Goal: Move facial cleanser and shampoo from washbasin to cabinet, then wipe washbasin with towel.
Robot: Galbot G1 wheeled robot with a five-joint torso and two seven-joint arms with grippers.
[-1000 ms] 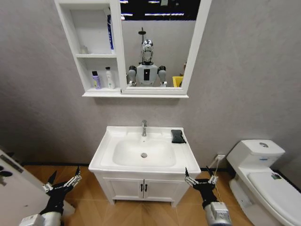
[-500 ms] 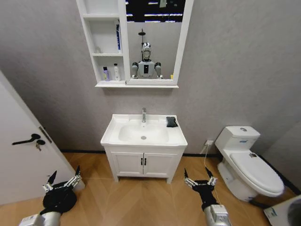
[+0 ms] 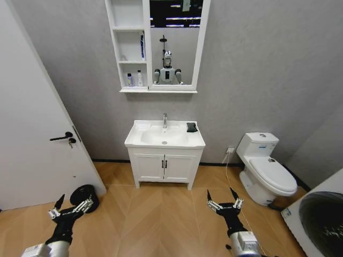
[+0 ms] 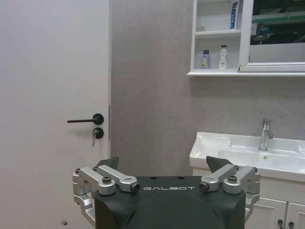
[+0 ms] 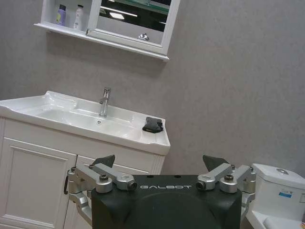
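Note:
The white washbasin (image 3: pixel 139 140) with its chrome faucet stands well ahead against the grey wall. The small black towel (image 3: pixel 191 127) lies on its right rear corner, seen too in the right wrist view (image 5: pixel 153 124). Above hangs the cabinet (image 3: pixel 128 53), joined to a mirror. A purple bottle (image 3: pixel 129 80) and a white bottle (image 3: pixel 139 78) stand on its lower shelf; I cannot tell which is the facial cleanser and which the shampoo. My left gripper (image 3: pixel 74 206) and right gripper (image 3: pixel 221 201) are held high over the floor, both open and holding nothing.
A white door (image 3: pixel 37 134) with a black handle fills the left. A white toilet (image 3: pixel 268 171) stands right of the vanity, and a washing machine (image 3: pixel 321 214) sits at the lower right. A black round object (image 3: pixel 84 194) lies by the door. Wood floor stretches before the vanity.
The camera has backed away from the washbasin, so the whole scene looks smaller and more of the door, toilet and washing machine has come into view. Both grippers stay open.

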